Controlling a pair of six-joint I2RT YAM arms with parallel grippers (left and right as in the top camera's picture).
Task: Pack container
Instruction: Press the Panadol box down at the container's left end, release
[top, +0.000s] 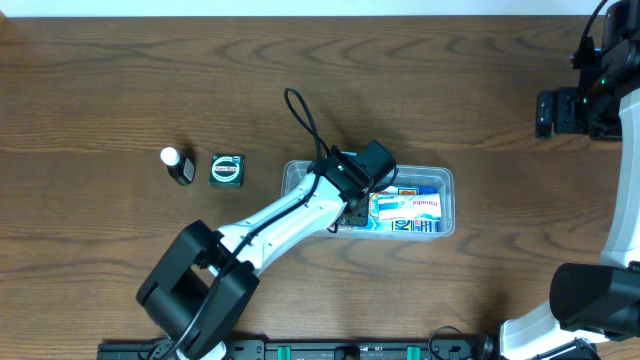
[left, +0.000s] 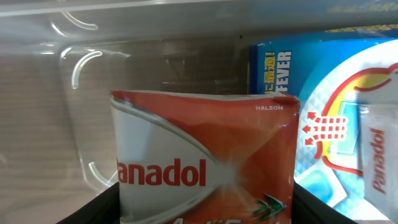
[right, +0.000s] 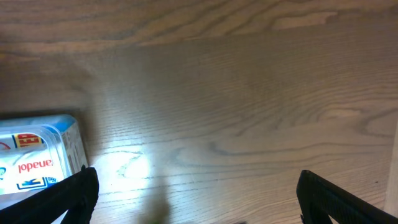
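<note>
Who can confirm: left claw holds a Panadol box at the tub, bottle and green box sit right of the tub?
Not quite. Overhead shows the bottle and green box left of the tub, not right. The left claw does hold a Panadol box at the tub.

Evenly lit overhead; glare on table (right: 130, 165), wrist views seemingly soft
</note>
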